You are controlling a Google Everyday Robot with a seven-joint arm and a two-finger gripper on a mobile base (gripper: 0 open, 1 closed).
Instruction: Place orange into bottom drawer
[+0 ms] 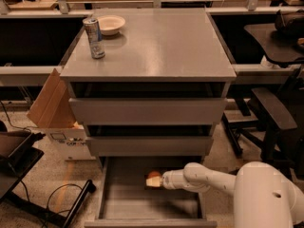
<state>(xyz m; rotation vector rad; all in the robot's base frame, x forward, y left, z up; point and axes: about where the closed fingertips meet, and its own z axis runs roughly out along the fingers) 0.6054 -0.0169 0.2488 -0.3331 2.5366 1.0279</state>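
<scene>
The bottom drawer (114, 208) of the grey cabinet is pulled out toward the camera, a wide shallow grey tray. My gripper (154, 180) reaches in from the right on a white arm and is shut on the orange (153, 175), a small round orange fruit. It holds the orange low inside the drawer, near the middle of the back half. I cannot tell whether the orange touches the drawer floor. The two grey drawers above are closed.
A tall metal can (94, 37) and a white bowl (109, 23) stand on the cabinet top (161, 46) at the back left. An open cardboard box (52, 106) sits on the floor to the left. Black chairs (270, 113) stand to the right.
</scene>
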